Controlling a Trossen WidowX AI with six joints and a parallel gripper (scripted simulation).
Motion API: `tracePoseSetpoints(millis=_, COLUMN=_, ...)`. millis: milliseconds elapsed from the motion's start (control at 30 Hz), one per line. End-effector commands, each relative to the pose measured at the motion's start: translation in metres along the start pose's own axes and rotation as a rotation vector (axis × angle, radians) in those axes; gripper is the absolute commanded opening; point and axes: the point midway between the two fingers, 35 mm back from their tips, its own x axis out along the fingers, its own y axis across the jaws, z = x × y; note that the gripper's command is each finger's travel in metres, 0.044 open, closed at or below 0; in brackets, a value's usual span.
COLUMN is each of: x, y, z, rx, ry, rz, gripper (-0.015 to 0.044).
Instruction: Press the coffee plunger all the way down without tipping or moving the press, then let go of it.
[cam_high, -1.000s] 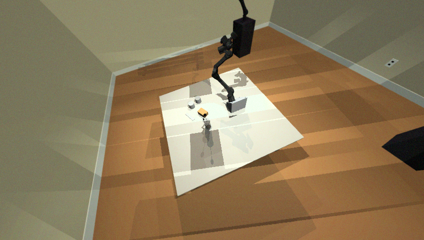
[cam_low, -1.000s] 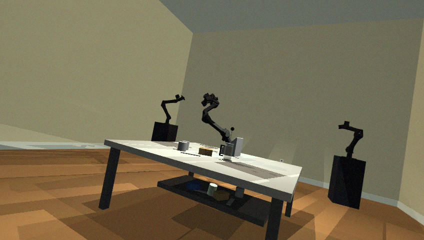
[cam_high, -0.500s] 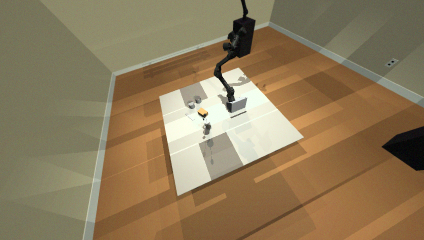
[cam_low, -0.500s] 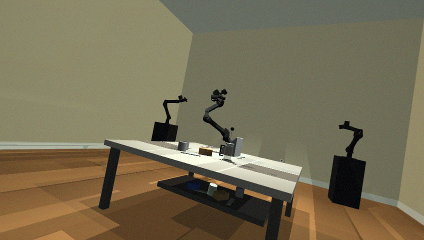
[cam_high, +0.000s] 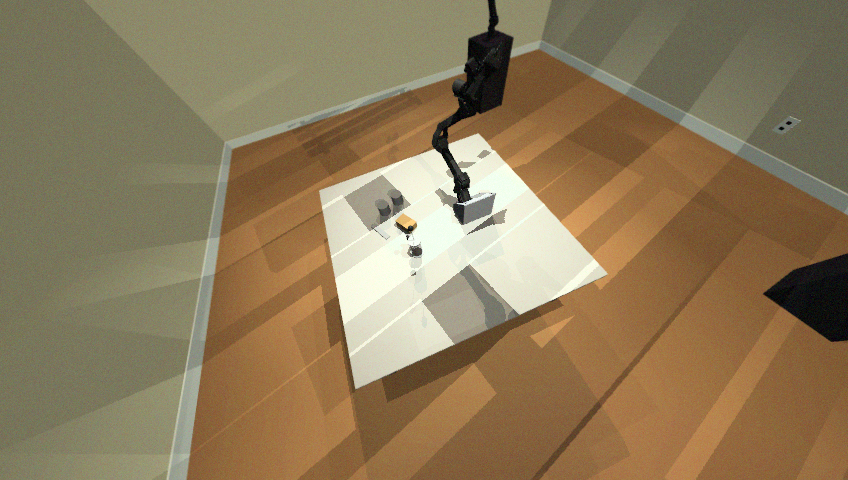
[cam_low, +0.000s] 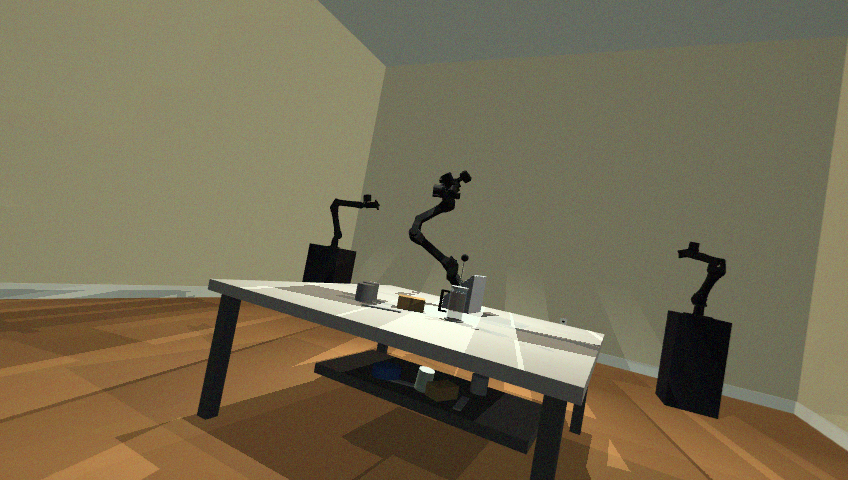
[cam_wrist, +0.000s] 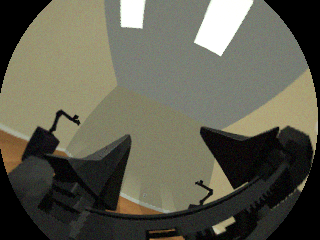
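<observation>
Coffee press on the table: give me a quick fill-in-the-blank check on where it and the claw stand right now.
1. The claw is raised high above the table with its fingers ____.
2. The plunger knob of the coffee press is ____, not pushed down.
3. In the wrist view, the claw faces the ____, where two bright light panels show.
4. Beside the press lies an ____ block.

Missing words: open; up; ceiling; orange
</observation>
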Motion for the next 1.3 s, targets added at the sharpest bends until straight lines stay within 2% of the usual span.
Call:
tracePoseSetpoints(millis=0, x=-0.009, y=-0.04, z=-0.002, rx=-0.038, ry=-0.003, rz=-0.132, gripper=0.044)
tracePoseSetpoints(millis=167, x=-0.031, y=-0.099, z=0.0, rx=-0.12, ry=0.003, rz=-0.329, gripper=0.044)
tracePoseSetpoints(millis=400, x=-0.052, y=-0.133, z=0.002, rx=-0.141, ry=0.005, rz=-0.448, gripper=0.044)
tracePoseSetpoints(millis=633, x=-0.095, y=-0.193, z=0.009, rx=-0.201, ry=0.001, rz=-0.687, gripper=0.044)
tracePoseSetpoints(millis=767, x=-0.142, y=-0.238, z=0.015, rx=-0.258, ry=0.014, rz=-0.904, gripper=0.044)
tracePoseSetpoints(millis=967, x=-0.23, y=-0.292, z=0.023, rx=-0.351, ry=0.065, rz=-1.26, gripper=0.044)
tracePoseSetpoints(millis=1267, x=-0.381, y=-0.325, z=0.035, rx=-0.459, ry=0.22, rz=-1.794, gripper=0.044)
